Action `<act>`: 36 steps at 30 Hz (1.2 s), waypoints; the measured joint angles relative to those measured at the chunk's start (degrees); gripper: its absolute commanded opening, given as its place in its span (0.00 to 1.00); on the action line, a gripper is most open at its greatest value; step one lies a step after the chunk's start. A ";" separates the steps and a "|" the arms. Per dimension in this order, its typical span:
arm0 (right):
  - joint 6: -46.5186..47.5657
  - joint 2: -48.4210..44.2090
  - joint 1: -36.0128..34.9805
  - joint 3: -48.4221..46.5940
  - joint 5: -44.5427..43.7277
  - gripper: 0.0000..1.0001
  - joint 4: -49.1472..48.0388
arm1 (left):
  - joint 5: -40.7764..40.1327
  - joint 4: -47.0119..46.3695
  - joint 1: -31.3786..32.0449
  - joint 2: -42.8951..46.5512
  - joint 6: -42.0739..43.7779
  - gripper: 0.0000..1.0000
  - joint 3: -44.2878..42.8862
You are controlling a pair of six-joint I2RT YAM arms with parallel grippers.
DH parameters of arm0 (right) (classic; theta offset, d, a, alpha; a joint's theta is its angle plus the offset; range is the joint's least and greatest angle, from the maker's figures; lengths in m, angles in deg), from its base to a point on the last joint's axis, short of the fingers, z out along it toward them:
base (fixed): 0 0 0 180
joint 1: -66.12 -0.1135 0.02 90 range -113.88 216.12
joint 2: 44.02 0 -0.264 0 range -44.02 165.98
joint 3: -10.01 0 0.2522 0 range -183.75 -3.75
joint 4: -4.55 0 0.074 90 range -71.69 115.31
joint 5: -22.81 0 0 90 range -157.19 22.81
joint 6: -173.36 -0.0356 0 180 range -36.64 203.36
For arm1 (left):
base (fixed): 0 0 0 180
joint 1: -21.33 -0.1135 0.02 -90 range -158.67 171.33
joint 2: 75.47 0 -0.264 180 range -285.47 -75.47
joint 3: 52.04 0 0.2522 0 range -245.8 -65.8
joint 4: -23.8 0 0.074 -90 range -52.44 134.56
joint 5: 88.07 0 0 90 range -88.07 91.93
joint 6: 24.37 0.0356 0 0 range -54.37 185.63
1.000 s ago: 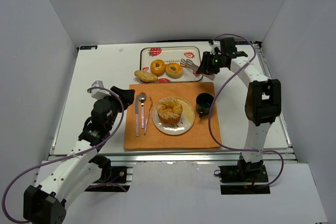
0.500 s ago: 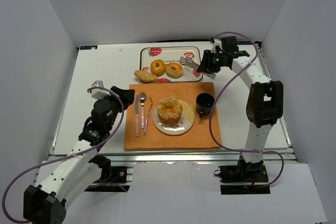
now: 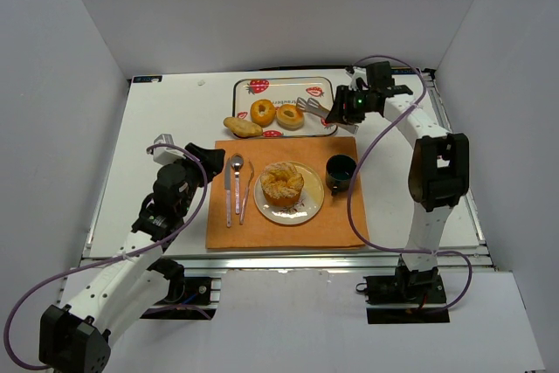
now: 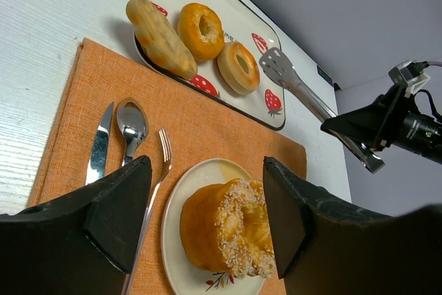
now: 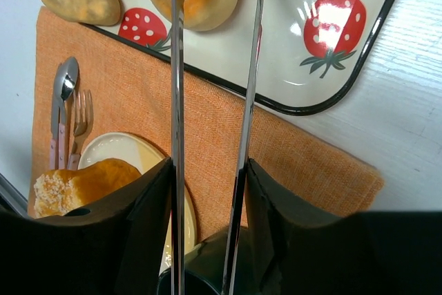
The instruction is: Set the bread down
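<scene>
The right pincer [image 3: 352, 104] is clamped on the handles of a pair of tongs [image 3: 316, 107], whose blades stand apart and hold nothing. They reach out over the strawberry tray [image 3: 325, 85] at the far side of the desk [image 3: 157, 120]. A sesame bun [image 3: 281, 183] already sits on the plate [image 3: 313, 204] on the orange mat [image 3: 341, 224], so the piece in question now is probably the ring bread [image 3: 289, 116] lying flat in the tray, nearest the blades. It lies just beyond the tong tips, to the left of the pincer along the tongs' own long axis. In the right wrist view one blade crosses over it while the other runs over bare tray (so it is not yet straddled). A second ring [image 3: 262, 112] and a long roll [image 3: 242, 127] on the tray's left rim lie farther off. The left pincer [image 3: 199, 160], jaws apart and empty, hangs well away by the mat's left edge, so the right arm is much the nearer.
</scene>
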 measured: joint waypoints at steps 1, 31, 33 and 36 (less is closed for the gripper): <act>0.17 0.28 -0.15 0.00 0.07 0.50 0.02 | 0.00 -0.02 0.00 0.00 0.00 0.75 0.00; 0.39 4.28 -0.44 -2.47 6.86 0.00 3.15 | -0.02 -0.44 0.00 -0.31 0.00 0.75 0.00; 0.26 4.24 0.07 -2.47 8.02 0.00 3.06 | -0.02 -0.44 0.00 -0.20 0.02 0.75 0.00; 0.02 3.52 1.44 -2.23 10.23 0.00 2.91 | -0.02 -0.44 0.00 -0.07 0.00 0.75 0.00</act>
